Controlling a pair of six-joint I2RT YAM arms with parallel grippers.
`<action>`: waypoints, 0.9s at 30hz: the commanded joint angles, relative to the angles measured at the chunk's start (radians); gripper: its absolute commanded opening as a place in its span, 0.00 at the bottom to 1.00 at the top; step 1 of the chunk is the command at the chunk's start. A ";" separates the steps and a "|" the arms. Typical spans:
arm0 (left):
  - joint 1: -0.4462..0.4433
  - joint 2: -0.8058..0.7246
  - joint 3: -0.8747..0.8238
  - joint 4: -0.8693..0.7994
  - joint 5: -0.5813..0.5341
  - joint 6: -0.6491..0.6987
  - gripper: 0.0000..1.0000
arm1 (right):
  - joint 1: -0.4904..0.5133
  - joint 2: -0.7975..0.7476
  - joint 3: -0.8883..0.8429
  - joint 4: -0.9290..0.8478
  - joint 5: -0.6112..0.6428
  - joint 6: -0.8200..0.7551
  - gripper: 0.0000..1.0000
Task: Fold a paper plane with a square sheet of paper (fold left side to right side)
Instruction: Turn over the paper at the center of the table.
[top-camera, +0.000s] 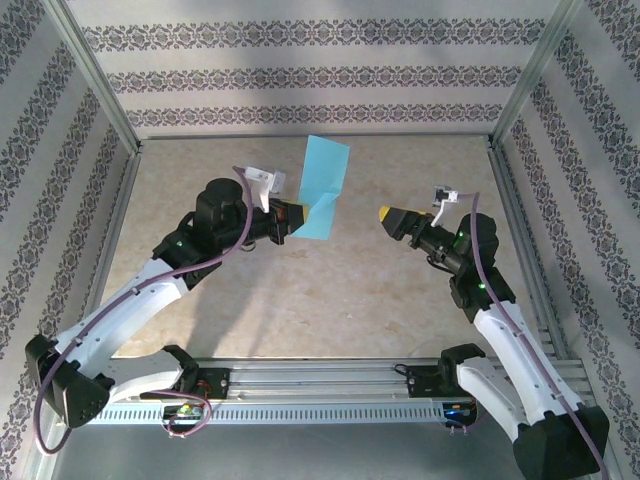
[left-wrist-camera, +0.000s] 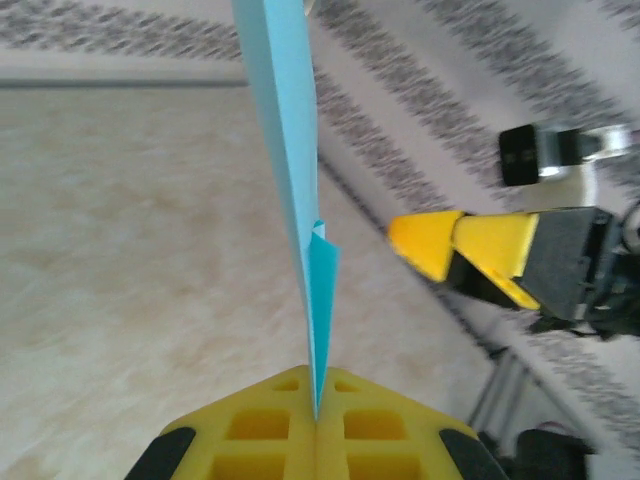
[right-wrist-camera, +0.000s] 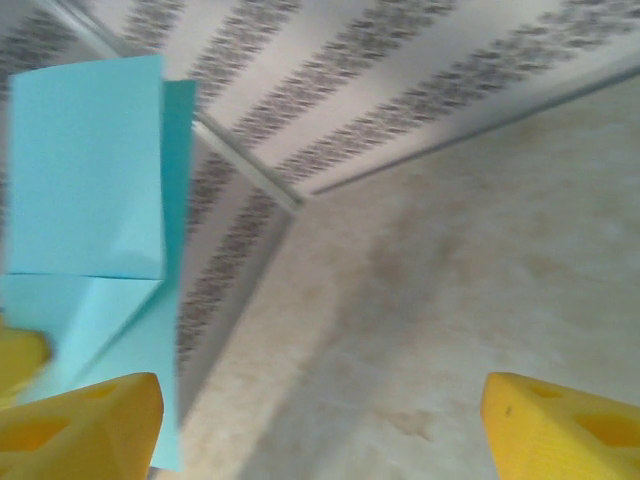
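My left gripper (top-camera: 296, 216) is clenched on the left edge of the square sheet of paper (top-camera: 325, 180). It holds the part-folded sheet upright above the table (top-camera: 330, 300), probably so my right gripper (top-camera: 386, 214), spread wide and well apart, can reach it.

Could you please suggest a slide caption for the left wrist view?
Left gripper pinches the folded turquoise paper edge-on, with the open right gripper nearby.
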 joint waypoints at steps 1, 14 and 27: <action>-0.096 0.042 0.096 -0.376 -0.322 0.160 0.00 | -0.014 -0.023 0.051 -0.294 0.235 -0.171 0.86; -0.462 0.701 0.626 -1.234 -1.210 -0.214 0.00 | -0.085 -0.007 0.007 -0.462 0.493 -0.162 0.98; -0.423 0.955 0.650 -1.171 -0.935 -0.480 0.00 | -0.125 -0.033 0.000 -0.478 0.512 -0.178 0.98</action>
